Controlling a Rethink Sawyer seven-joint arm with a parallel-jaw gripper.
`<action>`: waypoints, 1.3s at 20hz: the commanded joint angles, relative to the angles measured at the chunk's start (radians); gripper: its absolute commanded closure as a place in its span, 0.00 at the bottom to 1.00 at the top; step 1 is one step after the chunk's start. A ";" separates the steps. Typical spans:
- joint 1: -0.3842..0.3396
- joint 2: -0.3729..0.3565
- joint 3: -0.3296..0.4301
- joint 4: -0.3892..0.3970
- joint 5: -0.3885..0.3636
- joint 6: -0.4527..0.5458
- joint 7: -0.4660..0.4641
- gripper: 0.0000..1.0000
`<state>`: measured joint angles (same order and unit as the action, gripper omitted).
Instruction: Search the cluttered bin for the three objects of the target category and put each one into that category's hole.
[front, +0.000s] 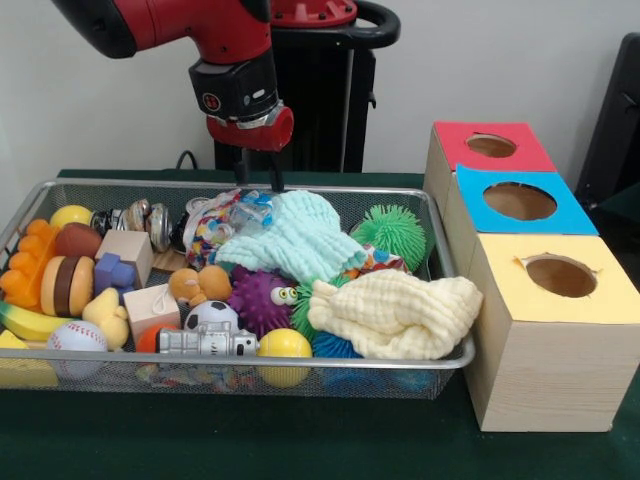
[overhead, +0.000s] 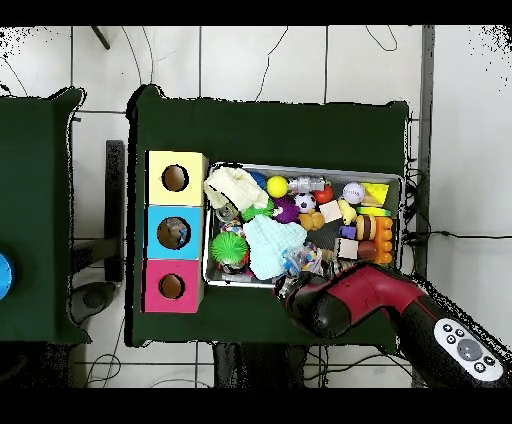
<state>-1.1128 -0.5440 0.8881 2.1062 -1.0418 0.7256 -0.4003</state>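
Observation:
A wire mesh bin (front: 300, 363) holds a jumble of toys and cloths. A light blue cloth (front: 295, 240) lies in the middle and a pale yellow cloth (front: 395, 315) at the near right. Around them sit a green spiky ball (front: 390, 230), a purple spiky ball with eyes (front: 258, 298), a soccer ball (front: 210, 316), a baseball (front: 77, 337) and a yellow ball (front: 284, 345). My gripper (front: 258, 172) hangs open over the bin's far rim, just above a plastic-wrapped colourful bundle (front: 225, 222), holding nothing. In the overhead view the arm (overhead: 350, 295) covers the gripper.
Right of the bin stand three wooden boxes with round holes: red (front: 491, 146), blue (front: 519, 201), yellow (front: 561, 276). Overhead they are yellow (overhead: 175, 178), blue (overhead: 173, 232), red (overhead: 171, 286). A toy burger (front: 66, 285), wooden cubes (front: 126, 252) and a banana (front: 28, 322) fill the bin's left side.

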 joint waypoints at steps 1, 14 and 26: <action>-0.005 0.059 -0.037 -0.206 -0.077 -0.022 -0.063 0.00; 0.035 0.041 -0.084 -0.228 -0.110 0.002 -0.048 0.00; 0.025 0.017 -0.076 -0.205 -0.075 0.004 -0.056 0.00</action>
<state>-1.0885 -0.5164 0.8413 2.0708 -1.0425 0.7245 -0.4003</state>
